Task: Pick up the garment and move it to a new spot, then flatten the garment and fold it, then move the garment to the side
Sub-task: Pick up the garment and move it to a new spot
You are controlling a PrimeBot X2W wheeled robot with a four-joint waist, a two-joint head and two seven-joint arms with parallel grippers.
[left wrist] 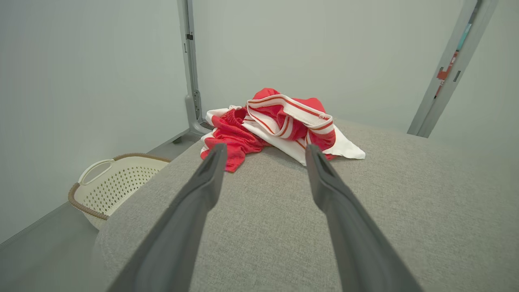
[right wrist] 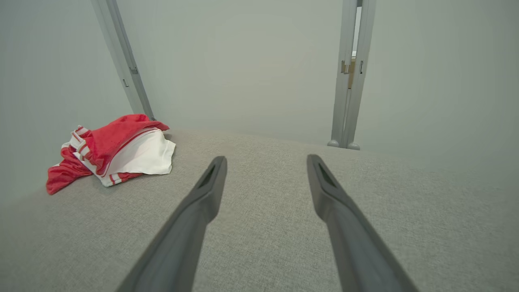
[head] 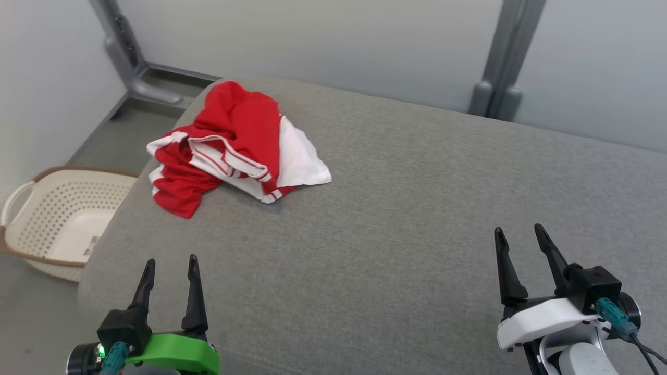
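The garment is a crumpled heap of red and white cloth with red-striped white bands, lying at the far left of the grey padded surface. From the left wrist the garment lies straight ahead, beyond the fingertips; from the right wrist the garment is off to the far left. My left gripper is open at the near left, well short of the cloth, with nothing between its fingers. Over at the near right my right gripper is open and empty, far from the cloth.
A cream perforated laundry basket with a brown rim stands on the floor beside the surface's left edge; the basket is also in the left wrist view. Grey frame posts rise behind the surface against pale walls.
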